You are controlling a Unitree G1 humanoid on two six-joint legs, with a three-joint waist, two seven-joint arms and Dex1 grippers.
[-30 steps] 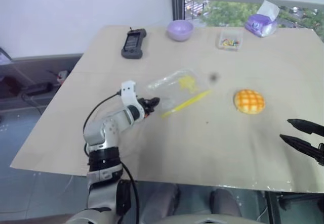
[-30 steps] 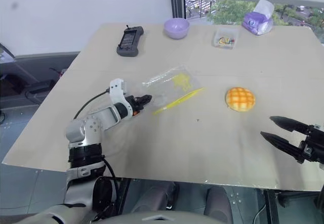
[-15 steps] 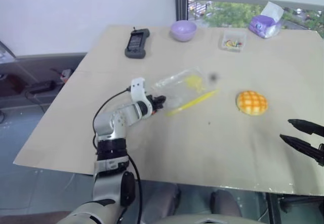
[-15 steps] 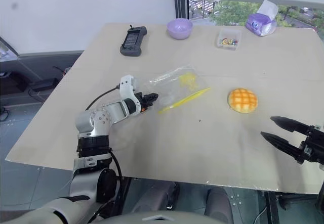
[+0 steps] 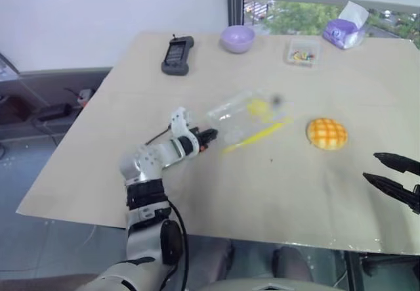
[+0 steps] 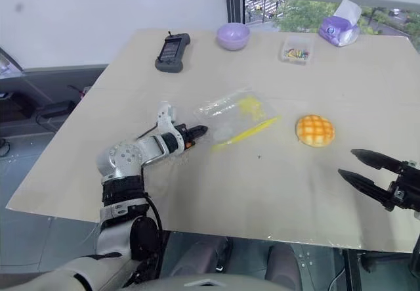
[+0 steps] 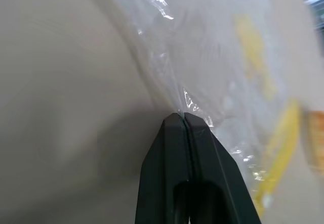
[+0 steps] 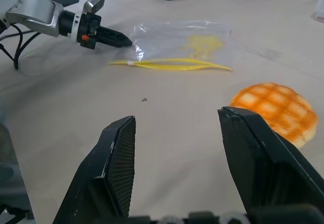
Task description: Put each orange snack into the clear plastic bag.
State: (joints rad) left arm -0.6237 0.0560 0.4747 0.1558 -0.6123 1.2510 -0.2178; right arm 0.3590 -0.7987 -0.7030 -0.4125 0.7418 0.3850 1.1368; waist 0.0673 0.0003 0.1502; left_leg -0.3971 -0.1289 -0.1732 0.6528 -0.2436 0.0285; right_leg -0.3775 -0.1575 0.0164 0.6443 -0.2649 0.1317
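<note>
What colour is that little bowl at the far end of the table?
The bowl is pale purple, a lilac shade; it shows best in the right eye view.

Beige table with bag, bun, bowl, remote.

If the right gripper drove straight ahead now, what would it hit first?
Probably the orange snack, just off its right finger; farther on, the clear plastic bag that the left gripper pinches. Depth is unclear.

arm: silver-grey, black cable | wrist: white bracket | tool: black fingers
</note>
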